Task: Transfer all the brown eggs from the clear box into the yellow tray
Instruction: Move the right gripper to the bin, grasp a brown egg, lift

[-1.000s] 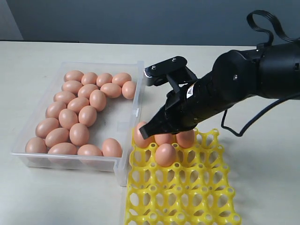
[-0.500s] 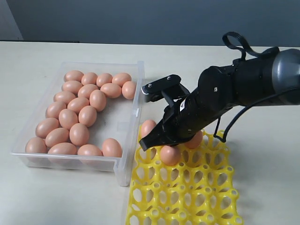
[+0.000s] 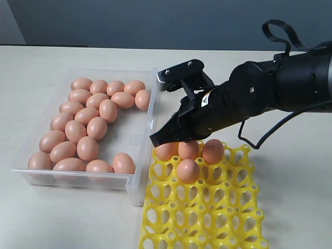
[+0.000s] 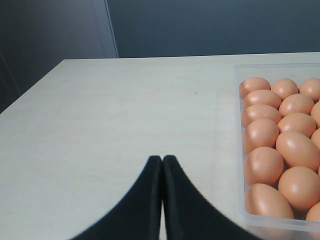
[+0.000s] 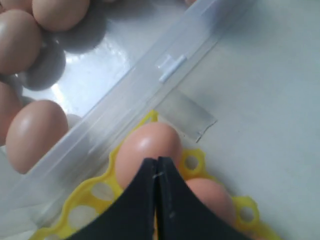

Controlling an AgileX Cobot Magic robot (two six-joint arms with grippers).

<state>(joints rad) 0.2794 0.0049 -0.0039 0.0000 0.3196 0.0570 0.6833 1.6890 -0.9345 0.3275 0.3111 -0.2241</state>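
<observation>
The clear box (image 3: 152, 111) on the left holds several brown eggs (image 3: 85, 128), mostly along its far and left sides. The yellow tray (image 3: 207, 218) lies by the box's front right corner. It has three eggs in its far row (image 3: 189, 149) and one in front of them (image 3: 188, 170). My right gripper (image 3: 156, 139) is shut and empty, its tips just above the tray's corner egg (image 5: 145, 145), beside the box wall (image 5: 150, 85). My left gripper (image 4: 162, 159) is shut over bare table, with the box's eggs (image 4: 280, 150) off to one side. It does not show in the exterior view.
A small strip of clear tape (image 5: 187, 115) lies on the table between the box and the tray. The pale table (image 3: 41, 57) runs back to a dark wall. The right arm's cable (image 3: 282, 31) loops above it.
The right arm dipped low over the tray's far row, then lifted back up, staying shut. The tray slid slightly right. The egg count in the tray is unchanged.
</observation>
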